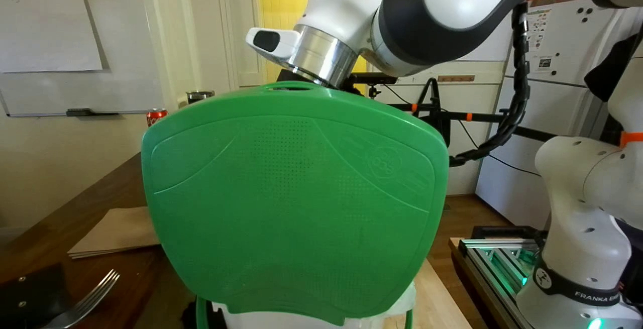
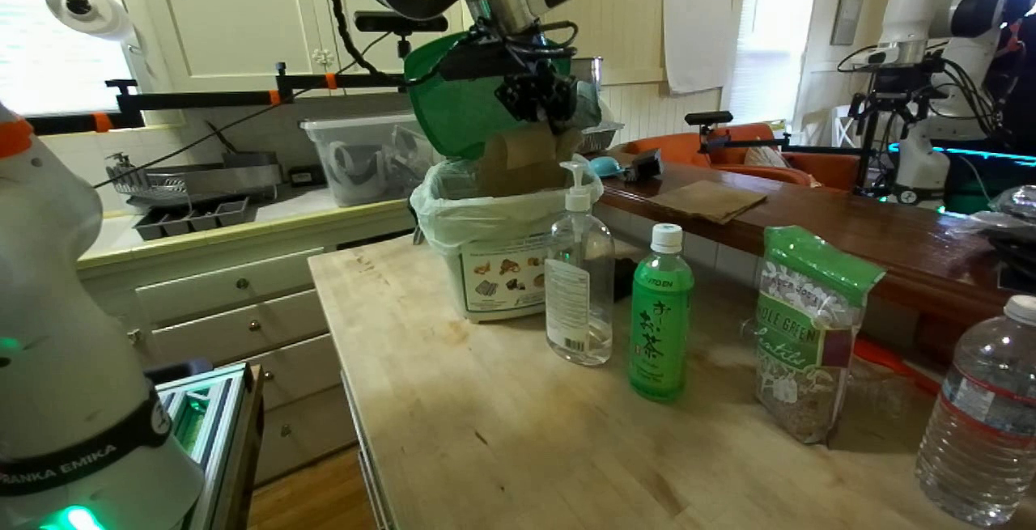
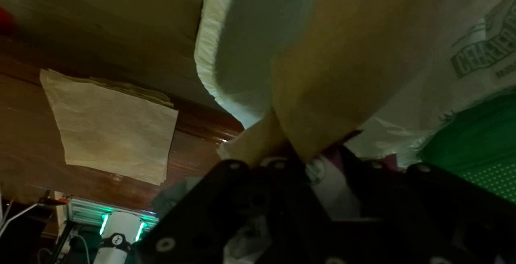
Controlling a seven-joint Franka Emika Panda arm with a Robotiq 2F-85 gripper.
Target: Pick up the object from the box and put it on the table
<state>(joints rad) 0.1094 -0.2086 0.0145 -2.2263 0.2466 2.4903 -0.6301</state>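
The box is a white bin with a pale plastic liner and a raised green lid. It stands on the light wooden table. In an exterior view the lid hides the gripper. My gripper is above the bin, its fingers pointing down. Crumpled brown paper hangs at the fingertips, its lower part inside the bin. In the dark wrist view the fingers look closed around a bundle with brown paper and a white and pink piece. Greyish crumpled material shows beside the fingers.
A pump bottle, a green tea bottle, a lentil bag and a water bottle stand on the table. Brown paper sheets lie on the dark raised counter. A fork lies there too.
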